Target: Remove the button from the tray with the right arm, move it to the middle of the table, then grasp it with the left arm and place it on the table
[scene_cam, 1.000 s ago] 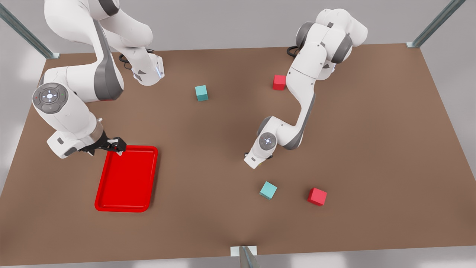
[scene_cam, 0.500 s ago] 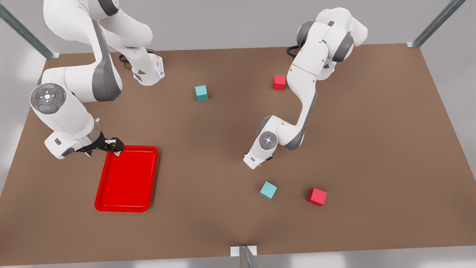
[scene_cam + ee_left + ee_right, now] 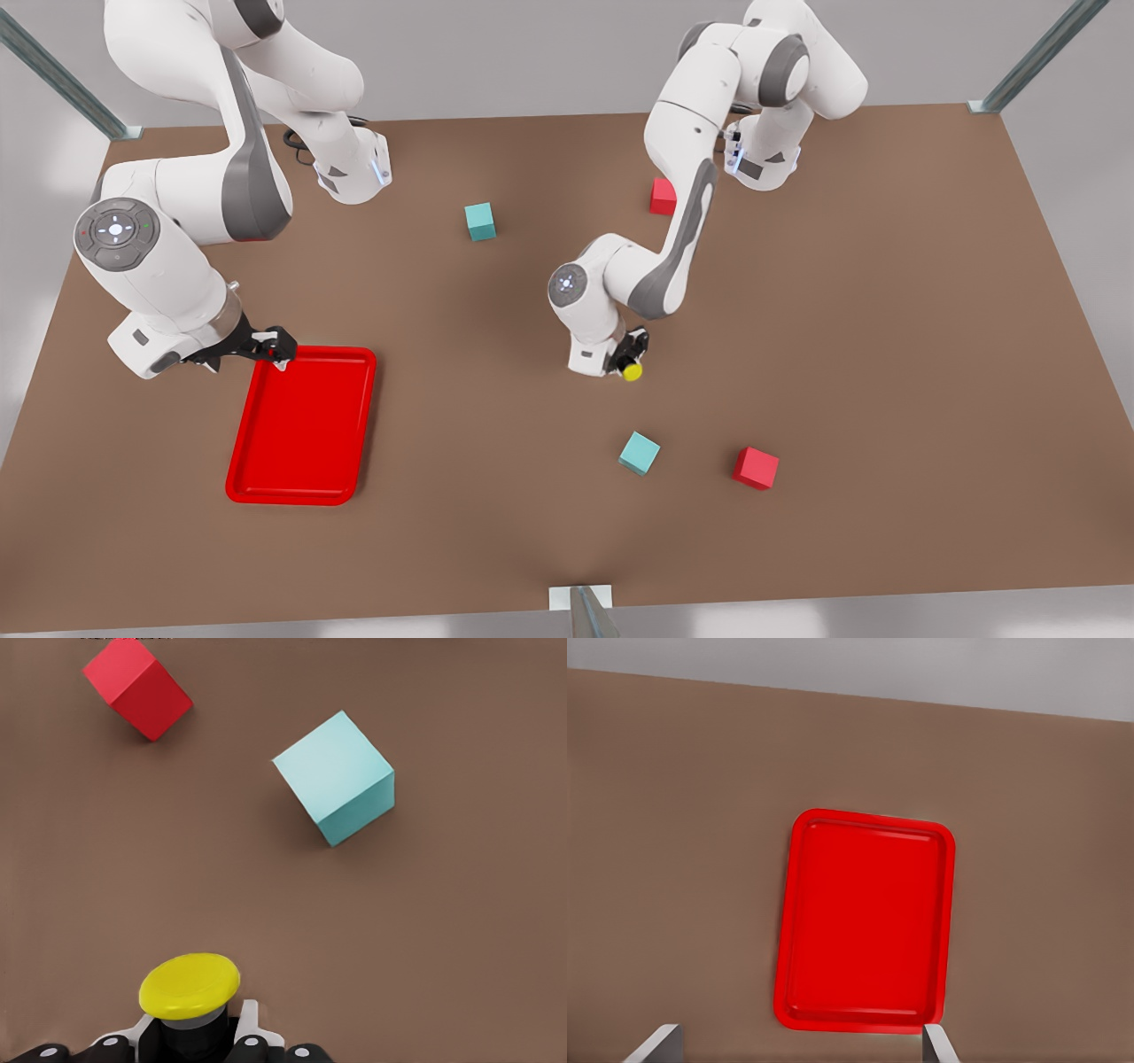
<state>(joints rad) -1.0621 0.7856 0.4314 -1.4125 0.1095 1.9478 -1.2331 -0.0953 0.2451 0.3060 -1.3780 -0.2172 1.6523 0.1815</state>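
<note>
My left gripper (image 3: pixel 627 359) is pinched on the button (image 3: pixel 631 370), holding it by its dark body with the yellow disc end sticking out past my fingertips (image 3: pixel 251 1043). In my left wrist view the yellow cap (image 3: pixel 190 984) sits just ahead of my fingers, above bare table (image 3: pixel 886 354). I cannot tell whether the button touches the tabletop.

Just beyond what I hold, a teal cube (image 3: pixel 639 453) rests on the table, and a red cube (image 3: pixel 755 468) lies a little farther out beside it. Both show in my wrist view as well: the teal cube (image 3: pixel 335 778) nearer, the red cube (image 3: pixel 137 688) past it. Behind my arm, a second red cube (image 3: pixel 661 196) is partly hidden by my forearm, and another teal cube (image 3: pixel 480 221) stands apart from it.

My right gripper (image 3: pixel 276 346) hangs well apart from the button, over the near corner of the tray (image 3: pixel 363 425). Its fingers are spread, with nothing between them; their pale tips (image 3: pixel 656 1043) frame the tray (image 3: pixel 868 921) in the right wrist view. The red tray lies flat on the table.
</note>
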